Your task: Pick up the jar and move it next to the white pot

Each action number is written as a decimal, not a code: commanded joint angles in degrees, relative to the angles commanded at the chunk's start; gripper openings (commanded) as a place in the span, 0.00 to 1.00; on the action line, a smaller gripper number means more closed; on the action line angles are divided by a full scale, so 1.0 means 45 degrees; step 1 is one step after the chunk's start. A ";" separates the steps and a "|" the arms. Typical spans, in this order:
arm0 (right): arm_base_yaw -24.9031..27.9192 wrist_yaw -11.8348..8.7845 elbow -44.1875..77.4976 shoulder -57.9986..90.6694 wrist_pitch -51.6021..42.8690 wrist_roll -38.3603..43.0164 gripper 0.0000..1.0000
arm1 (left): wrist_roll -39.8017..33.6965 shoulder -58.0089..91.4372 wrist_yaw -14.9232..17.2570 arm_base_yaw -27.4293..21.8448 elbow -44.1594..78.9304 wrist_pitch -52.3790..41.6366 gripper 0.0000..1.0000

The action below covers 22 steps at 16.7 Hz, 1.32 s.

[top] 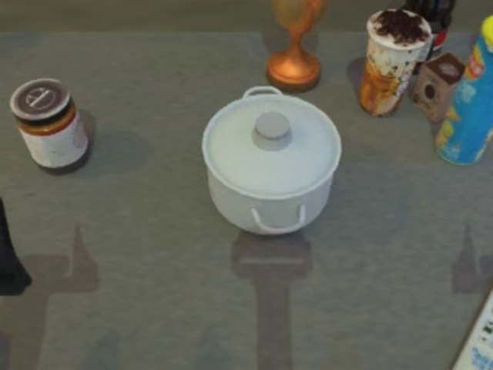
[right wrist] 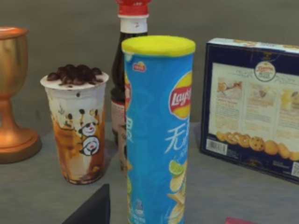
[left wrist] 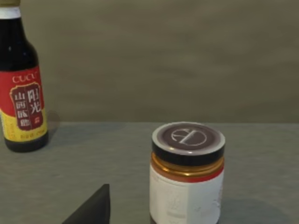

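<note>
The jar (top: 48, 123), small with a dark brown lid, an orange band and a white label, stands upright at the table's left. In the left wrist view the jar (left wrist: 187, 179) is close ahead, untouched. The white pot (top: 271, 158) sits lidded in the middle, well to the jar's right. My left gripper (top: 11, 266) is at the left edge, nearer the front than the jar. Only one dark finger (left wrist: 93, 210) of it shows, set wide of the jar, with nothing held. My right arm is out of the top view. One finger (right wrist: 96, 207) of its gripper shows beside a chips can.
Along the back right stand a copper goblet (top: 293, 54), a cup with a dark crumbly top (top: 393, 62), a small brown box (top: 437, 85), a blue chips can (top: 470, 100) and a dark bottle (top: 435, 19). A sauce bottle (left wrist: 21, 93) and a biscuit box (right wrist: 252, 107) show in the wrist views.
</note>
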 joint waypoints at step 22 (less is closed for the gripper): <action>0.0000 0.0000 0.0000 0.0000 0.0000 0.0000 1.00 | 0.3913 1.8111 0.0342 -0.0466 1.6433 -1.2130 1.00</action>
